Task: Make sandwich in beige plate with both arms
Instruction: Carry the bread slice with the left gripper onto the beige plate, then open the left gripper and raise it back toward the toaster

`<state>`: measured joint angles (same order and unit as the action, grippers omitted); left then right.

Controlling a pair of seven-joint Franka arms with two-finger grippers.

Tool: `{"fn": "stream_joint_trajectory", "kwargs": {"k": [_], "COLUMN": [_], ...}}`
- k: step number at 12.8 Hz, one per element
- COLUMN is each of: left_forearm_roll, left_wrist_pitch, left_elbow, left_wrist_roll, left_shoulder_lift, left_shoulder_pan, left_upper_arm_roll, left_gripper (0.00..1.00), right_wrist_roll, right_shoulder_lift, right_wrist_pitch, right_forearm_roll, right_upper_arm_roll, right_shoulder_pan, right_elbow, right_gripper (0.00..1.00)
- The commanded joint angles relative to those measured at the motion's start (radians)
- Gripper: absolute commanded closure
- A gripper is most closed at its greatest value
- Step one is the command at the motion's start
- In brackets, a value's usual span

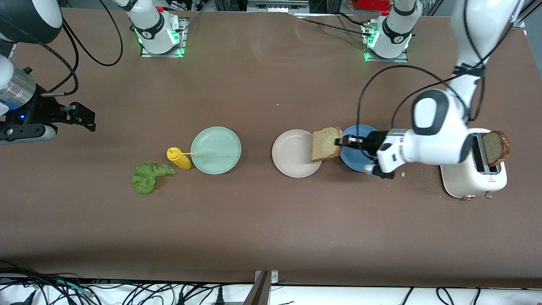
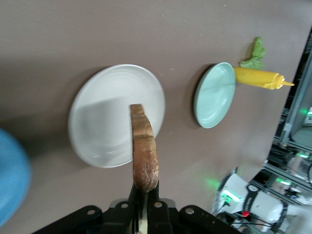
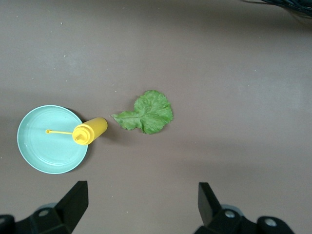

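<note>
1. I see a wide brown surface (image 1: 271,220) carrying everything, with both arm bases along its top edge in the front view.
2. My left arm (image 1: 436,135) reaches in from its end of the surface, over the blue plate (image 1: 353,159).
3. My right arm (image 1: 17,84) waits at its own end, raised, its wrist camera looking down on the lettuce and bottle.
4. A cream toaster (image 1: 472,180) stands at the left arm's end of the surface, with one dark slice of bread (image 1: 496,147) upright in its slot.
5. The beige plate (image 1: 292,159) sits on the surface between the mint-green plate (image 1: 216,150) and the blue plate; nothing lies in it.
6. The blue plate lies just beside the beige one, toward the left arm's end.
7. The left claw (image 1: 341,142) is pinching a bread slice (image 1: 326,144) by one edge, holding it tilted in the air over the rim of the beige plate; in the left wrist view the slice (image 2: 145,156) stands up from between the pressed fingers.
8. The right claw (image 3: 141,202) has its fingers spread wide and holds nothing.
9. A lettuce leaf (image 1: 148,176) lies flat on the surface, nearer the front camera than the mint-green plate.
10. A yellow squeeze bottle (image 1: 180,159) lies on its side between leaf and mint-green plate, nozzle over that plate's rim.
</note>
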<state>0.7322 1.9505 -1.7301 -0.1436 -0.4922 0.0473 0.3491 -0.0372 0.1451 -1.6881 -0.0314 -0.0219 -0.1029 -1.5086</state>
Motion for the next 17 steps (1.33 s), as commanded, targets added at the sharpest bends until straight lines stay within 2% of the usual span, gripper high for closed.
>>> {"fn": "stream_joint_trajectory", "kwargs": {"k": [1, 5, 11, 13, 17], "left_forearm_roll": [0.087, 0.122, 0.122, 0.107, 0.084], "left_wrist_pitch": [0.054, 0.172, 0.24, 0.237, 0.223], "left_elbow": [0.021, 0.017, 0.015, 0.017, 0.007], "left_wrist_roll": [0.004, -0.011, -0.02, -0.024, -0.094], "left_shoulder_lift": [-0.064, -0.133, -0.175, -0.174, -0.166], "left_shoulder_pan": [-0.041, -0.093, -0.126, -0.116, -0.083], "left_upper_arm_roll": [-0.004, -0.004, -0.004, -0.005, -0.013], "left_gripper": [1.0, 1.0, 1.0, 0.01, 0.0], "right_wrist_roll": [0.01, 0.008, 0.008, 0.008, 0.01], "right_shoulder_lift": [-0.006, -0.004, -0.002, -0.002, -0.002], "right_wrist_pitch": [0.007, 0.005, 0.005, 0.004, 0.005], "right_forearm_roll": [0.018, 0.018, 0.016, 0.018, 0.018], "right_upper_arm_roll": [0.0, 0.0, 0.0, -0.001, 0.0], "right_shoulder_pan": [0.002, 0.002, 0.003, 0.003, 0.003], "right_elbow": [0.005, 0.005, 0.005, 0.005, 0.005], "right_gripper": [0.0, 0.0, 0.0, 0.0, 0.0]}}
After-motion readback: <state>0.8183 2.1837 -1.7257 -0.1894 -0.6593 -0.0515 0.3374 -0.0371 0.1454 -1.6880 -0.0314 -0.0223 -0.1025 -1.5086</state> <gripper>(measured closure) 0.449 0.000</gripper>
